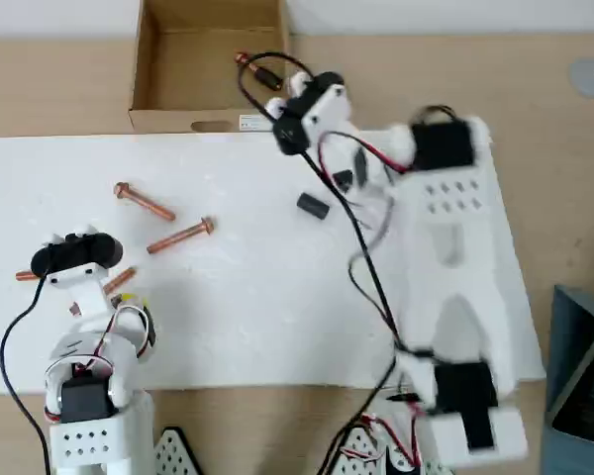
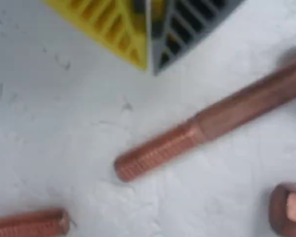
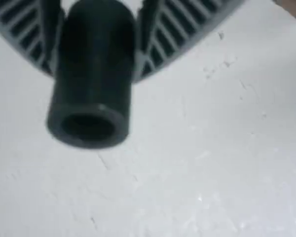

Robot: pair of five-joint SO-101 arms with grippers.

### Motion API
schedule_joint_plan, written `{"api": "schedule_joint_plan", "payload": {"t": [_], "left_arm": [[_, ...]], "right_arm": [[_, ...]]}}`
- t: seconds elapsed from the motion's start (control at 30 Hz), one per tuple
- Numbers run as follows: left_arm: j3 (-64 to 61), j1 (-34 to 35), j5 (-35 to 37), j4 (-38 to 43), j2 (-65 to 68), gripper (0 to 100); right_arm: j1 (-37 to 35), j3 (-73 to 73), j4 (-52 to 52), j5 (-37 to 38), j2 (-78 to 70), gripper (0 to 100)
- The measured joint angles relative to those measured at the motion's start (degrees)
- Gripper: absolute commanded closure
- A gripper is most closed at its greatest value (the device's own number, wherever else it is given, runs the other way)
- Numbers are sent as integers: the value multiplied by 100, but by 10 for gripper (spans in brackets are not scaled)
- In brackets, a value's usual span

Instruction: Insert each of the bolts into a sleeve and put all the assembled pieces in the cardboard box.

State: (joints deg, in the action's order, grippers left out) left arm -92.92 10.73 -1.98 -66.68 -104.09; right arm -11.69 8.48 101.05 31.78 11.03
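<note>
- My left gripper (image 2: 149, 64) is hovering closed and empty just above loose copper bolts (image 2: 207, 123).
- My right gripper (image 3: 94, 69) is clamping a black sleeve (image 3: 89, 111) over the white mat (image 1: 238, 317).
- The cardboard box (image 1: 168, 119) is holding one sleeved bolt; I'm judging nearly everything remains.

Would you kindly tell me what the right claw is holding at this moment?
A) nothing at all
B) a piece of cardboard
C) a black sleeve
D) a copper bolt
C: in the right wrist view, a black sleeve sits gripped in the right claw, its open end facing the camera, above the white mat.
</note>
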Motion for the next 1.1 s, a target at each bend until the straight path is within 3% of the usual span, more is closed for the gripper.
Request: {"api": "schedule_joint_plan", "payload": {"t": [0.37, 0.67, 0.87, 1.1], "left_arm": [[0, 0, 0, 53, 0, 998], [747, 18, -369, -79, 167, 998], [2312, 18, -870, -378, 1582, 999], [4316, 18, -1486, -721, 4229, 999]], "right_arm": [[1090, -2646, -35, -1512, 2321, 988], [1996, -3332, -519, -2462, 2945, 988], [2101, -3446, -527, -2637, 2998, 988], [2110, -3464, -527, -2760, 3015, 988]]}}
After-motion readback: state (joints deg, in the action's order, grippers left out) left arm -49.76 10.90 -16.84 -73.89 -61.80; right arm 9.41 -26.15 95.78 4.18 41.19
